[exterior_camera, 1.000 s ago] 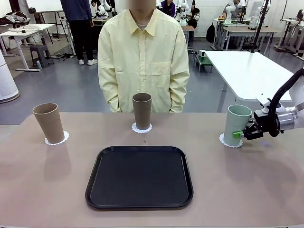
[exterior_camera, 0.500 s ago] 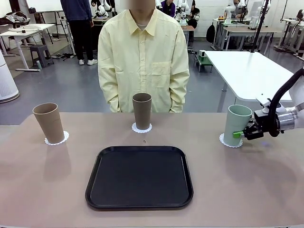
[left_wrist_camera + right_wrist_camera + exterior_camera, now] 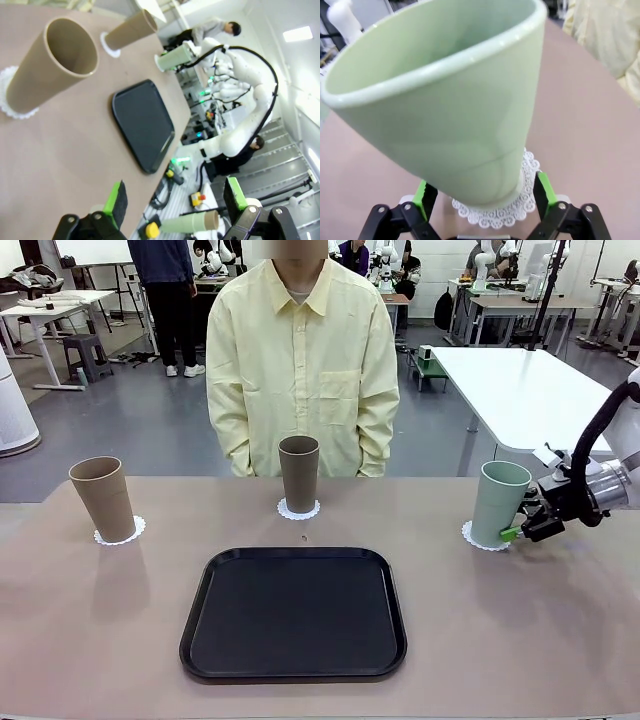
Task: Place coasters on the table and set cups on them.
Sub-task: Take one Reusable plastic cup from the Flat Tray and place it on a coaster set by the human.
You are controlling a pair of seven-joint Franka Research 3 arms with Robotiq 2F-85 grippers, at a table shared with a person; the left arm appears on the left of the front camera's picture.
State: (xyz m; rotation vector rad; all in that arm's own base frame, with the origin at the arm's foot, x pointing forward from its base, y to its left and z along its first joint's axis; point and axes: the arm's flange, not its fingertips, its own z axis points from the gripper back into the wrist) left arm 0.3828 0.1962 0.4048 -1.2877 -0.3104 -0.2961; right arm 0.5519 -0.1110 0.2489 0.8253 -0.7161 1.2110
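Right gripper (image 3: 522, 531) has dropped slightly at right frame edge, jaws spread clear of mint cup (image 3: 498, 502) standing on its coaster (image 3: 470, 537); back straight out, no nudging the cup.

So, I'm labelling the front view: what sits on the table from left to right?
Tan cup on its coaster → black tray with another tan cup behind it → mint green cup → right gripper.

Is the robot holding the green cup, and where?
No. The right end effector is open, its pads either side of the mint green cup's base without gripping; the cup stands on its doily. The left end effector is open and empty.
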